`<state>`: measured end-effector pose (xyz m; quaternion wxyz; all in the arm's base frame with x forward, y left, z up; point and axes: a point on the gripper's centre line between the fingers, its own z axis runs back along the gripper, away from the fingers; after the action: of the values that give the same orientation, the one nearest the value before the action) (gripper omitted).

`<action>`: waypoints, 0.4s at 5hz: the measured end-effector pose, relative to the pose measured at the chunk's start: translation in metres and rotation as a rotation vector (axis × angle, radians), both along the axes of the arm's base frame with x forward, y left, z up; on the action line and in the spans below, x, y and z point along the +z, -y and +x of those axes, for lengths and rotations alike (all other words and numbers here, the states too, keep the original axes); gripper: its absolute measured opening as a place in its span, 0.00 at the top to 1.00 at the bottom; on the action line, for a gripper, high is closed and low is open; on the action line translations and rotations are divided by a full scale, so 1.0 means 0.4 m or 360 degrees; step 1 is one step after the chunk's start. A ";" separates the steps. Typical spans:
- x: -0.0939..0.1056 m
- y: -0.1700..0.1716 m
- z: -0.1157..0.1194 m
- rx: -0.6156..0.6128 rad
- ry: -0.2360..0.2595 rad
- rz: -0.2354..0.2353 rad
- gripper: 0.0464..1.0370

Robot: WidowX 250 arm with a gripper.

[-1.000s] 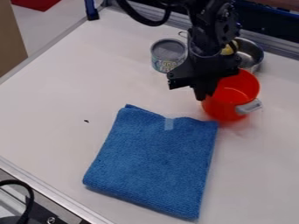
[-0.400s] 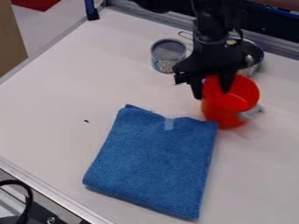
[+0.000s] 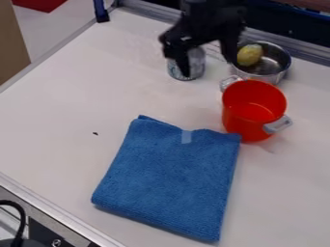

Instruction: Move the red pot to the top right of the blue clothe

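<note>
Counter (image 3: 77, 103), one: pale surface, metal rail along its back edge. Cloth (image 3: 171, 178), one: blue, folded, lying flat. Pot (image 3: 253, 108), one: red, upright, mouth up, standing at the cloth's top right corner; whether its base touched the fabric I could not tell. Behind it, one metal pan (image 3: 278, 63) with a yellow item (image 3: 249, 55) inside; to the pan's left, one can (image 3: 197, 63).

Handling notes: I judged the pot light and fairly stiff, smooth-walled, liable to slip or tip under an uneven pinch. Recommended hold: the rim, one finger inside and one outside, clear of the grey side handles (image 3: 230, 83) (image 3: 278, 125).

Claw (image 3: 207, 61), one: black, fingers spread wide, nothing between them, above the counter near the can. Differences from the frame just prior: the claw had left the pot's rim for the upper left, uncovering the far handle and more of the pan. Pot and cloth matched their earlier positions; I judged the placement done.
</note>
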<state>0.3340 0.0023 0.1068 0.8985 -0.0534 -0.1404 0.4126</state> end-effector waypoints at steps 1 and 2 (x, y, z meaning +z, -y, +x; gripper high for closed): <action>0.013 -0.093 -0.013 0.0038 0.0079 0.0070 0.04; 0.009 -0.171 -0.035 0.0051 0.0076 0.0120 0.04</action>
<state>0.3200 0.0708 0.1104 0.8894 -0.0269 -0.1781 0.4200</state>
